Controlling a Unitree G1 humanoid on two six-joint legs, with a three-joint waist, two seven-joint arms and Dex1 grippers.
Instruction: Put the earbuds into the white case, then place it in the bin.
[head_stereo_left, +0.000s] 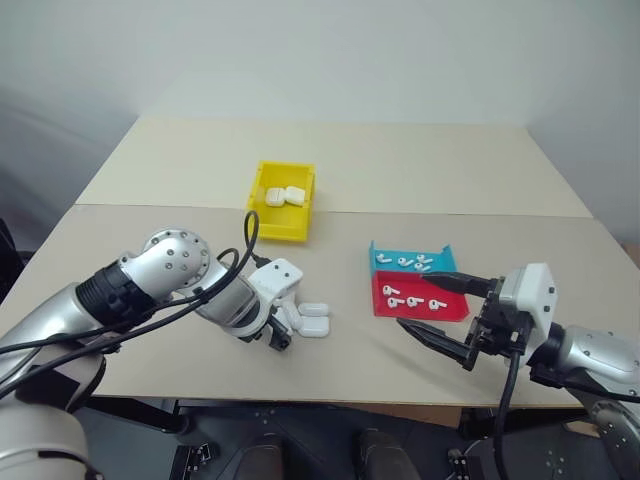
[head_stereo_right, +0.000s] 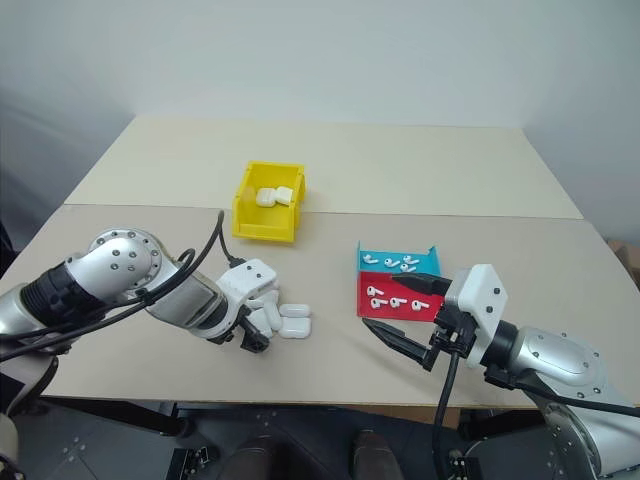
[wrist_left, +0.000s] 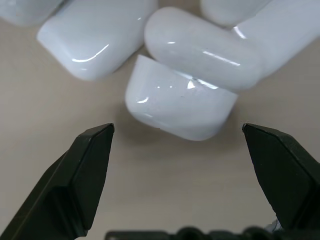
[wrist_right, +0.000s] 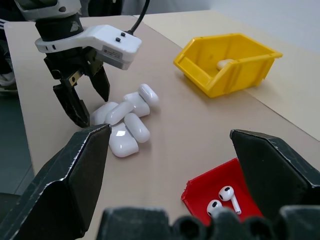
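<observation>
Left fingers (wrist_right: 82, 100) spread, empty, above five white cases (wrist_right: 125, 117); right fingers (head_stereo_left: 432, 308) spread beside trays holding eight earbuds (head_stereo_left: 412, 300).

Table (head_stereo_left: 350, 170): bin (head_stereo_left: 281, 222) behind centre, two cases inside. Loose white cases (head_stereo_right: 285, 320) clustered front left, touching one another. Two shallow trays front right, one (head_stereo_left: 410, 260) directly behind the other (head_stereo_left: 418, 298); earbuds (head_stereo_left: 412, 300) lying in both.
</observation>
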